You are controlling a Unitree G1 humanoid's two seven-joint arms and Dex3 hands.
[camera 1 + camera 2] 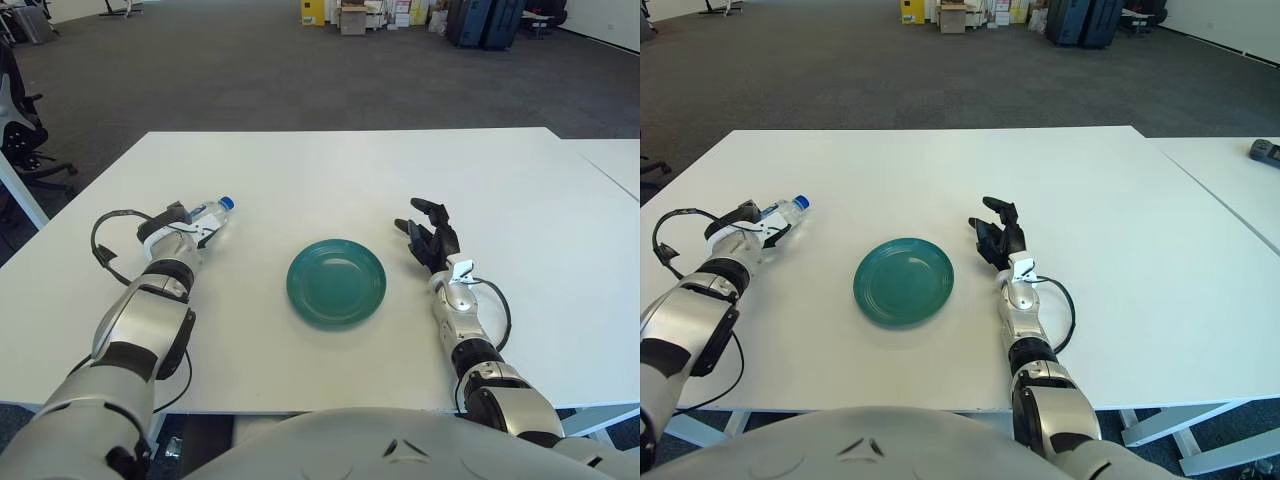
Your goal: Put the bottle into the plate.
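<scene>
Left hand: my left hand [180,228] is at the table's left side, fingers wrapped round the bottle.
Bottle: one clear bottle [213,214] with a blue cap, lying tilted in that grip with the cap pointing away from me, well left of the plate; I can't read any label on it.
Plate: one teal plate [336,282], sitting between my hands near the front edge of the white table [330,170].
Right hand: my right hand [430,238] is just right of the plate, dark fingers spread loosely, holding nothing.
Writing: none I can make out anywhere.
</scene>
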